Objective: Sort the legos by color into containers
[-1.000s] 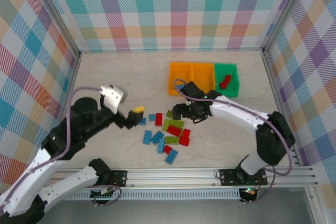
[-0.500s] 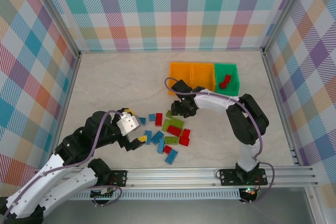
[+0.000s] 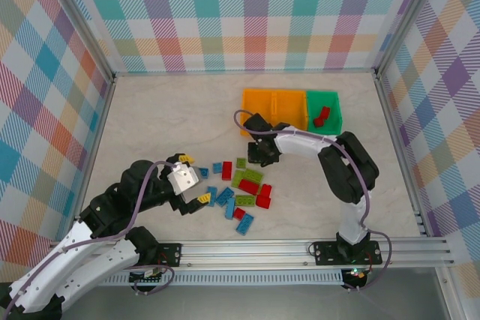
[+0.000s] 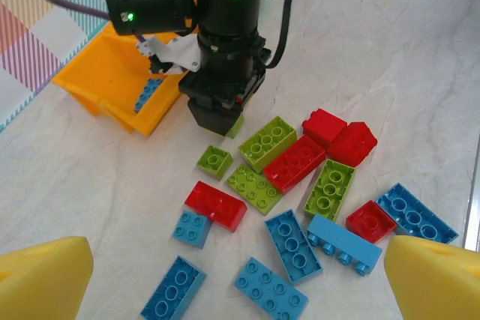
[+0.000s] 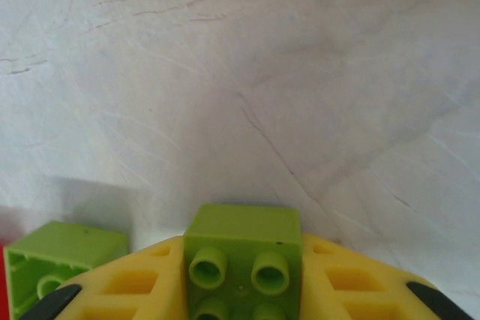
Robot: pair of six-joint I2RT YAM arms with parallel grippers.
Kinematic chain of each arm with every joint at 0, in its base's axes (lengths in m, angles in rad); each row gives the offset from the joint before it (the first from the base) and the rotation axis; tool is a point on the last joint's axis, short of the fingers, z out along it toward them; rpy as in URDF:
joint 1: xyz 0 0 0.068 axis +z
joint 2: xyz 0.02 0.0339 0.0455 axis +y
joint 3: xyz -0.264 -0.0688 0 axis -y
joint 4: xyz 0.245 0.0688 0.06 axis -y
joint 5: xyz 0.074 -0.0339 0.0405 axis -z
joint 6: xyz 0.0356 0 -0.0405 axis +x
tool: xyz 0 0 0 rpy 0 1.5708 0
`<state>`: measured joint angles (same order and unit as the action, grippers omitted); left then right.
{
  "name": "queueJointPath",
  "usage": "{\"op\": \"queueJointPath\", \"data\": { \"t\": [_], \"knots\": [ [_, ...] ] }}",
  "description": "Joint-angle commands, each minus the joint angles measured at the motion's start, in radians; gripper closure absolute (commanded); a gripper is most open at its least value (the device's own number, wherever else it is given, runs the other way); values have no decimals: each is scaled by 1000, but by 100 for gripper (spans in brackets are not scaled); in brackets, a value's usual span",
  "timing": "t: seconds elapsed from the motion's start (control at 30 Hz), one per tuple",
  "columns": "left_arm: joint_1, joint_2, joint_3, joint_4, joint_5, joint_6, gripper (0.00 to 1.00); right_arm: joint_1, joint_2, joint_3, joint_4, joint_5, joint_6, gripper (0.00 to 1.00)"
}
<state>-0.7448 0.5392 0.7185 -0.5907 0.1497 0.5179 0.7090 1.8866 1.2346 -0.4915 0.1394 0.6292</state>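
Observation:
Blue, lime and red legos (image 3: 241, 189) lie scattered mid-table. My right gripper (image 3: 264, 157) points down at the pile's far edge, shut on a small lime lego (image 5: 241, 256) held between its yellow fingers (image 5: 135, 282); the left wrist view shows the black right gripper (image 4: 221, 106) standing there. Open wide, my left gripper (image 3: 193, 178) hovers over the pile's left side, above blue legos (image 4: 274, 290). The containers stand in a row behind: two orange bins (image 3: 255, 94) (image 3: 289, 95) and a green bin (image 3: 322, 95). A blue lego (image 4: 146, 95) lies in the left orange bin (image 4: 90, 73). Red legos (image 3: 321, 118) lie in the green bin.
Checkered walls enclose the table on three sides. A metal rail (image 3: 247, 249) runs along the near edge. Another lime lego (image 5: 60, 256) lies just left of the right gripper. Bare marble tabletop (image 3: 165, 110) stretches to the far left.
My right gripper has shut on the small lime lego at the pile's far edge. The left arm came down, then held still, open.

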Motion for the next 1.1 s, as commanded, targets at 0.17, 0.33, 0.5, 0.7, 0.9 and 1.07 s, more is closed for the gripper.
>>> {"op": "queueJointPath", "data": {
  "t": [0.17,0.33,0.5,0.7,0.9,1.07],
  "knots": [
    [3,-4,-26,50,34,22,0,-116,-356,-136,103,152,-54,68],
    [15,-5,-44,60,37,21,0,-286,-279,-8,102,91,-145,69],
    [19,-20,-57,61,26,12,0,-361,-90,192,61,89,-198,70],
    [24,-31,-68,71,19,3,0,-379,132,402,-24,52,-202,64],
    [26,-39,-71,76,25,-4,0,-381,173,462,-82,94,-178,53],
    [28,-44,-74,85,29,-5,0,-382,74,407,-86,94,-189,47]
  ]
}}
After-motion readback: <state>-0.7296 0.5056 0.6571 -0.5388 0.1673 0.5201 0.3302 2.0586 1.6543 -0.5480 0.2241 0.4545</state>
